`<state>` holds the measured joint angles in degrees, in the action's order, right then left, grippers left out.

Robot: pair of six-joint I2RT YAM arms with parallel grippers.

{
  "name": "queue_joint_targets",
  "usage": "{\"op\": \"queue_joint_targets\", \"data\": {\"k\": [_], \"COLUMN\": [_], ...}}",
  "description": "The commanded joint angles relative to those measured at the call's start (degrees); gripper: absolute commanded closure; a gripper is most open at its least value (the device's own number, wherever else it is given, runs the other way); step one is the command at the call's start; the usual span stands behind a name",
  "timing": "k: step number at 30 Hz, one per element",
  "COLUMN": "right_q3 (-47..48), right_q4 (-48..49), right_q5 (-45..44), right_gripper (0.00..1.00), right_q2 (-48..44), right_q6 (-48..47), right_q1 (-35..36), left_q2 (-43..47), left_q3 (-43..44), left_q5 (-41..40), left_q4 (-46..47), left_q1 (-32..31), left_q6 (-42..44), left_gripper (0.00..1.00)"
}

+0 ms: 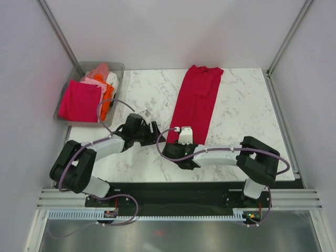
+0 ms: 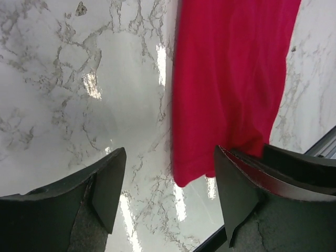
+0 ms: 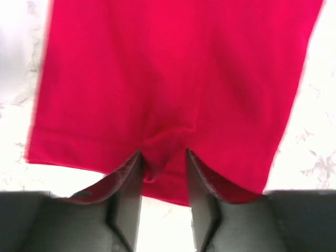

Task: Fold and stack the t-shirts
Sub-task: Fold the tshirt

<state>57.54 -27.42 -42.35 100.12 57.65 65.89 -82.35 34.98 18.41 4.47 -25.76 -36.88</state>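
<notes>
A crimson red t-shirt, folded into a long narrow strip, lies on the marble table from the far edge toward me. My right gripper is at its near hem. In the right wrist view the jaws are parted over a bunched ridge of the red cloth. My left gripper is open and empty just left of the shirt's near corner. In the left wrist view the red cloth lies by the right finger. Magenta-pink, orange, pale pink and white shirts lie in the bin.
The clear grey plastic bin stands at the table's far left corner. Bare marble lies right of the red shirt. The table's near edge and black base rail are just behind both grippers.
</notes>
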Motion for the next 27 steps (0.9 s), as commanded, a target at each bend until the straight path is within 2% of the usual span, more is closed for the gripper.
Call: {"op": "queue_joint_targets", "data": {"k": [1, 3, 7, 12, 15, 19, 20, 25, 26, 27], "right_q3": [-5.4, -7.1, -9.1, -9.9, -10.8, -13.7, -14.5, -19.6, -20.3, -21.7], "right_q4": [4.9, 7.5, 8.1, 8.5, 8.3, 7.7, 7.7, 8.0, 8.0, 8.2], "right_q5": [-0.8, 0.3, 1.1, 2.5, 4.4, 10.1, 11.3, 17.5, 18.4, 19.1], "right_gripper": [0.48, 0.45, 0.47, 0.5, 0.48, 0.46, 0.46, 0.46, 0.46, 0.46], "right_q2": [-6.1, -7.7, -11.2, -14.2, -16.5, -20.9, -21.7, -27.2, -28.0, -29.3], "right_q6": [6.2, 5.1, 4.7, 2.4, 1.2, -0.9, -1.3, -4.0, -4.5, -4.5], "right_q1": [-0.1, -0.1, 0.0, -0.1, -0.7, -5.4, -8.4, -13.4, -13.9, -14.1], "left_q2": [-3.1, -4.9, -6.7, -8.4, -9.5, -10.2, -10.3, -11.2, -10.9, -10.6], "left_q3": [3.3, 4.7, 6.0, 6.9, 7.2, 7.2, 7.3, 6.8, 6.1, 5.5], "left_q5": [-1.7, -1.7, -1.9, -0.1, 1.2, 1.9, 2.1, 4.8, 5.0, 5.1], "left_q4": [-3.3, -4.1, -5.7, -6.4, -6.4, -6.5, -6.4, -6.2, -5.9, -5.4], "left_q1": [-1.7, -2.5, -3.6, -3.9, -3.9, -4.1, -4.2, -4.9, -5.1, -5.4], "left_q6": [4.2, 5.0, 5.5, 6.2, 6.2, 6.2, 6.2, 5.9, 5.6, 5.3], "left_gripper": [0.25, 0.25, 0.27, 0.35, 0.36, 0.36, 0.36, 0.5, 0.58, 0.62]}}
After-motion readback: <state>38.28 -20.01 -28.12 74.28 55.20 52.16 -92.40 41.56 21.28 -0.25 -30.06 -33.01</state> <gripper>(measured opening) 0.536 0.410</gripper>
